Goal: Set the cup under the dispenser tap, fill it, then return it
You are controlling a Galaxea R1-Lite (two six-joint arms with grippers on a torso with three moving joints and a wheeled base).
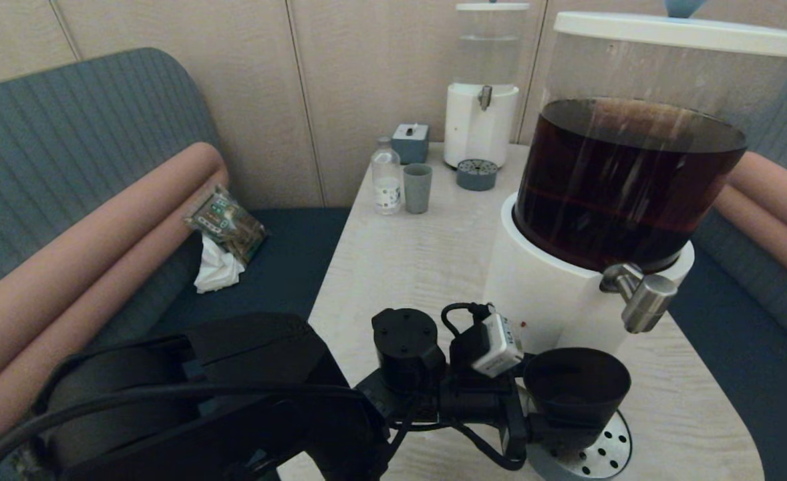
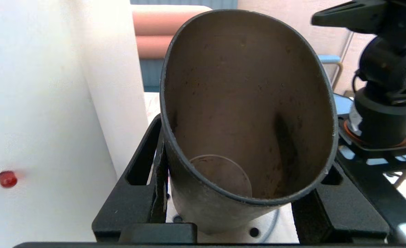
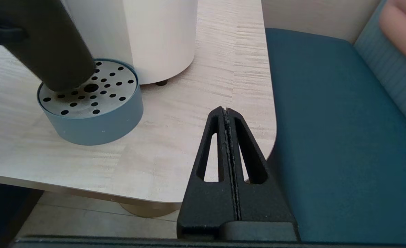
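The pale wood-grain table (image 1: 407, 267) stands between two blue-grey benches with salmon bolsters, against a beige panelled wall. At 5 o'clock on the table, the left gripper (image 1: 534, 417) clamps its fingers (image 2: 148, 193) on the cup (image 1: 577, 391), which is tilted with its base on the perforated drip tray (image 1: 600, 454). The cup looks empty inside (image 2: 244, 113). The dispenser tap (image 1: 644, 300) hangs just above the cup, toward 1 o'clock of it, on the big dispenser (image 1: 627, 180) of dark liquid. At 12 o'clock stand a smaller dispenser (image 1: 482, 93), a grey-blue cup (image 1: 417, 188) and a small bottle (image 1: 386, 177). The right gripper (image 3: 227, 144) hangs off the table's near corner, fingers pressed together and holding nothing.
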